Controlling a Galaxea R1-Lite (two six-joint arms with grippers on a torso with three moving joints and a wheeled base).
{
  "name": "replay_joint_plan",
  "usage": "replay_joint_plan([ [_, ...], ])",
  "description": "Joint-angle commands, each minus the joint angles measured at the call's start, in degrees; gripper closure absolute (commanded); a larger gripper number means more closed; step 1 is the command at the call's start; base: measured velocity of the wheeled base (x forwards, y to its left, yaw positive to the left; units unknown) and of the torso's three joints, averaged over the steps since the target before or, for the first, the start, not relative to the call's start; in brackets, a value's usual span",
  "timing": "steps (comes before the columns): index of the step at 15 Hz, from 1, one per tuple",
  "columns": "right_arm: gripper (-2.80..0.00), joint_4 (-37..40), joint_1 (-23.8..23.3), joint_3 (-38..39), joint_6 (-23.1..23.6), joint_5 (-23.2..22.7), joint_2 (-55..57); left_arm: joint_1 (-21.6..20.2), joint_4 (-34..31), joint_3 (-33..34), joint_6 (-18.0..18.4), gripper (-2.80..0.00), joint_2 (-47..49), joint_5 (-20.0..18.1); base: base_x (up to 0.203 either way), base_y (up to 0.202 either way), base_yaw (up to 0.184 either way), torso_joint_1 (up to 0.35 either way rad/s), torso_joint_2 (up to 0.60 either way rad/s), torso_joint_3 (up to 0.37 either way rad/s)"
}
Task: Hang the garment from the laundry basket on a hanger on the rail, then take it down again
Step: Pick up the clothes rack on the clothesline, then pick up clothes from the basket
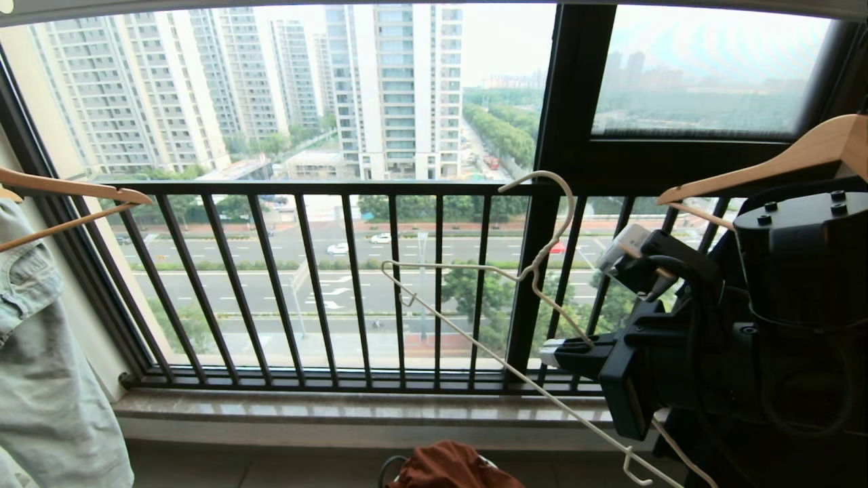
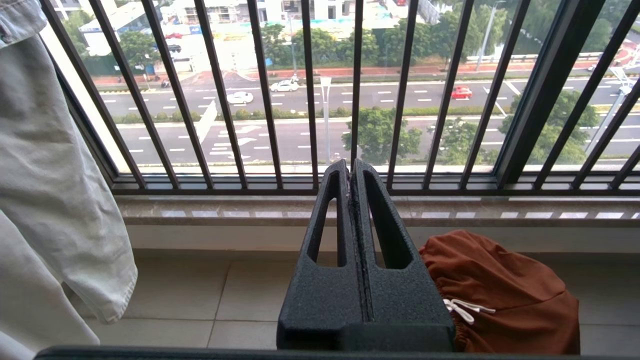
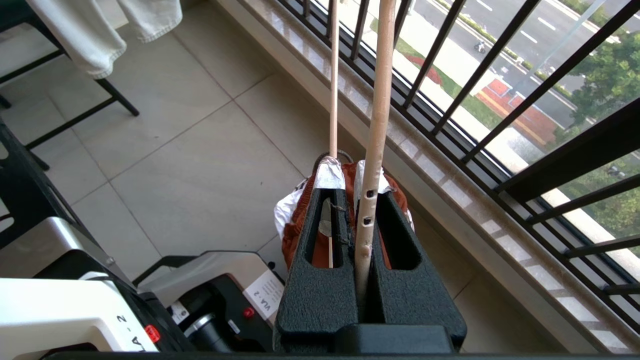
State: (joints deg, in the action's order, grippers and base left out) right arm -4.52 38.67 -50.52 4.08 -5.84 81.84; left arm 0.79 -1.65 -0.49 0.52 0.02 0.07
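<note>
Balcony floor by the railing carries your basket point(image 3: 287, 210) with the shorts point(image 2: 500, 290); your right gripper point(image 3: 357, 200) pinches the hanger point(image 1: 475, 339) ready to dress, left gripper point(image 2: 352, 170) pressed together.

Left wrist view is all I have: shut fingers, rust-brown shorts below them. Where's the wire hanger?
Observer: The right gripper is shut on the wire hanger.
Operator: Anything on it?
Observer: No, it's bare. The shorts lie in the laundry basket below the sill.
Operator: Other hangers nearby?
Observer: Two, in the head view: a left wooden hanger and a right wooden hanger.
</note>
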Motion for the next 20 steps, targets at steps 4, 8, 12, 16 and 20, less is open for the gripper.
replay_joint_plan([
  [4, 0.0, -0.05, -0.08, -0.09, 0.15, -0.05, -1.85, 0.0, -0.02, 0.03, 0.01, 0.0, -0.01, 0.01, 0.0, 0.0, 0.0, -0.146, 0.32, 0.17],
  [8, 0.0, -0.05, 0.0, 0.07, 0.55, -0.05, -2.37, 0.0, -0.02, -0.02, 0.01, 0.0, 0.05, 0.01, 0.0, 0.0, 0.0, -0.155, 0.34, 0.18],
  [12, 0.0, -0.05, 0.0, 0.07, 0.93, -0.05, -3.26, 0.0, -0.02, -0.04, 0.01, 0.0, 0.0, 0.01, 0.0, 0.0, 0.0, -0.16, 0.37, 0.202],
  [16, 0.0, -0.05, 0.0, 0.16, 0.93, -0.05, -3.93, 0.0, -0.02, 0.05, 0.01, 0.0, -0.02, 0.01, 0.0, 0.0, 0.0, -0.215, 0.49, 0.272],
  [20, 0.0, -0.05, 0.0, 0.24, 0.96, -0.14, -3.96, 0.0, -0.02, 0.05, 0.01, 0.0, -0.02, 0.01, 0.0, 0.0, 0.0, -0.234, 0.54, 0.311],
])
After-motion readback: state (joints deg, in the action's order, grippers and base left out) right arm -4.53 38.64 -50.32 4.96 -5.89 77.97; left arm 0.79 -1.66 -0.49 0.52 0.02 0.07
